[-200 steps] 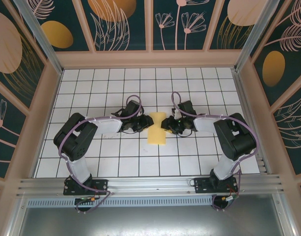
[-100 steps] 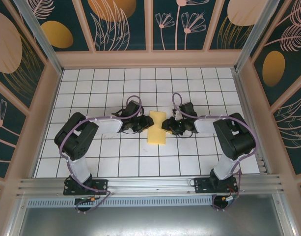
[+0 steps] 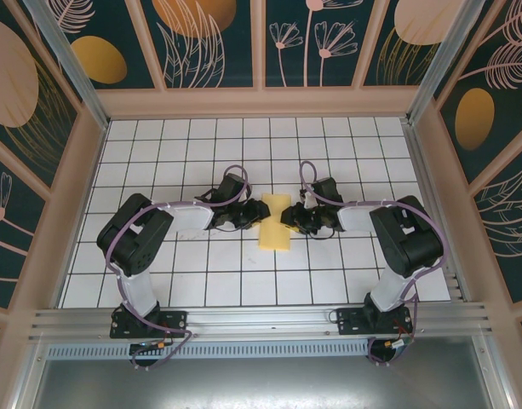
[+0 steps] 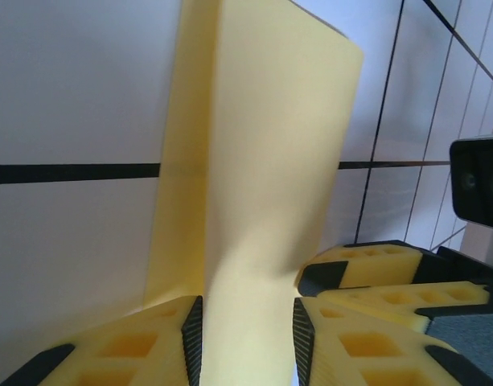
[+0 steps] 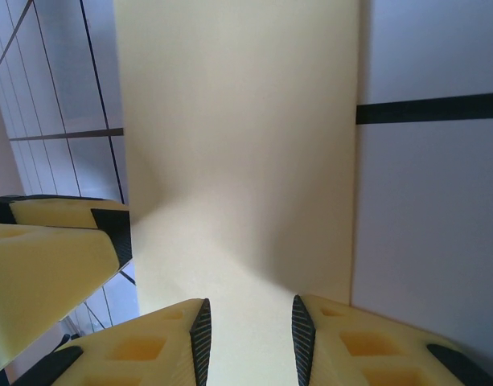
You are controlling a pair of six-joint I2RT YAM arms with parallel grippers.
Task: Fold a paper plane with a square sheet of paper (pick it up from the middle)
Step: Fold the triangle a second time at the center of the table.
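Pale-yellow, the sheet of paper (image 3: pixel 273 237) lies near the middle of the white gridded desk (image 3: pixel 158 153) in the top view. It is a folded strip running from the centre down towards the lower edge of the frame. Both arms reach in towards it from either side. The left claw (image 3: pixel 255 211) meets the upper part of the strip from the left, and the right claw (image 3: pixel 286 216) meets it from the right, so the two face each other across the paper.

In the left wrist view the sheet of paper (image 4: pixel 262 161) rises up the frame from between the yellow fingers (image 4: pixel 141 350) of the left claw (image 4: pixel 246 334), with a long crease down its left side. The jaws stand partly apart and the paper fills the gap between their dark pads. Whether they press on it I cannot tell. The fingers of the right claw (image 4: pixel 367 277) show at the lower right.

In the right wrist view the sheet of paper (image 5: pixel 238 145) likewise runs up from between the fingers (image 5: pixel 367 346) of the right claw (image 5: pixel 250 342). These jaws are also partly apart with paper across the gap, and I cannot tell if they grip it. A finger of the left claw (image 5: pixel 53 257) sits at the lower left.
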